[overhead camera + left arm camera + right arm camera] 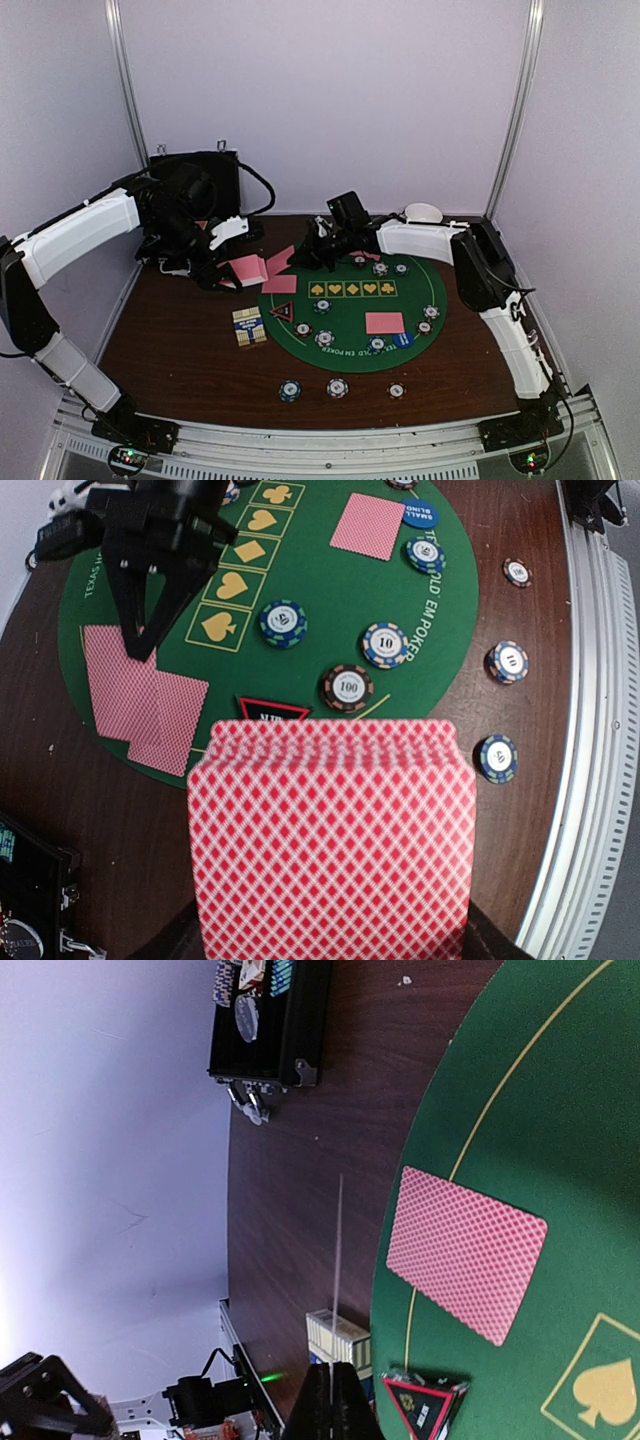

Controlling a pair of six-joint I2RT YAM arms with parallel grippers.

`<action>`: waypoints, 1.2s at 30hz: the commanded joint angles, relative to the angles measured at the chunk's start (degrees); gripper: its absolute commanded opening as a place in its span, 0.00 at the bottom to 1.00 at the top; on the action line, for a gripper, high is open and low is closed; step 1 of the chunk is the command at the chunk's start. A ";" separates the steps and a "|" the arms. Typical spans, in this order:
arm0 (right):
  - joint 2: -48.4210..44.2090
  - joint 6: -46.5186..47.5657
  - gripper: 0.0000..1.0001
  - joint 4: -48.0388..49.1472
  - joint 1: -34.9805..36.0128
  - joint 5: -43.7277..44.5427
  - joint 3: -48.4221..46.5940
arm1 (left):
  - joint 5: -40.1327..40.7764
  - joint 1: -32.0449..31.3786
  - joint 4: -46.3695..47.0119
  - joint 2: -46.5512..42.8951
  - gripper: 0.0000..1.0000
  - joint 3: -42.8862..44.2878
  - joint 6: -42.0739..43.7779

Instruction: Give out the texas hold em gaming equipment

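My left gripper is shut on a fanned deck of pink-backed cards, held over the mat's left edge; the deck hides its fingers. My right gripper is shut on a single card, seen edge-on in the right wrist view, just above the mat's far left. One card lies on the green mat below it, another at the near right. The red-black triangle marker stands on the mat's left. Several chips and a blue disc button sit on the mat.
Three chips lie on the brown table in front of the mat. A card box stands left of the mat. The open black case is at the back left, a white bowl at the back right.
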State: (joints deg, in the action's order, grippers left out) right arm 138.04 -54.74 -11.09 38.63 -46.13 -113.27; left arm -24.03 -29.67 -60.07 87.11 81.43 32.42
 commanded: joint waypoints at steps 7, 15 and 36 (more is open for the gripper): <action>12.15 1.60 0.03 -6.53 2.24 8.06 -15.60 | -0.86 0.14 0.92 -1.69 0.04 0.31 -0.10; 7.80 9.42 0.46 -14.90 2.34 11.71 -15.21 | -1.11 0.14 0.92 -1.82 0.04 0.22 -0.26; -26.91 6.45 0.86 3.94 5.42 4.65 20.26 | -1.74 0.14 2.15 -0.87 0.04 0.61 -1.88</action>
State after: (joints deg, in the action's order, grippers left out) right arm 114.15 -44.34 -15.05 41.76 -37.19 -98.19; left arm -24.29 -29.67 -60.01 87.09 81.41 31.33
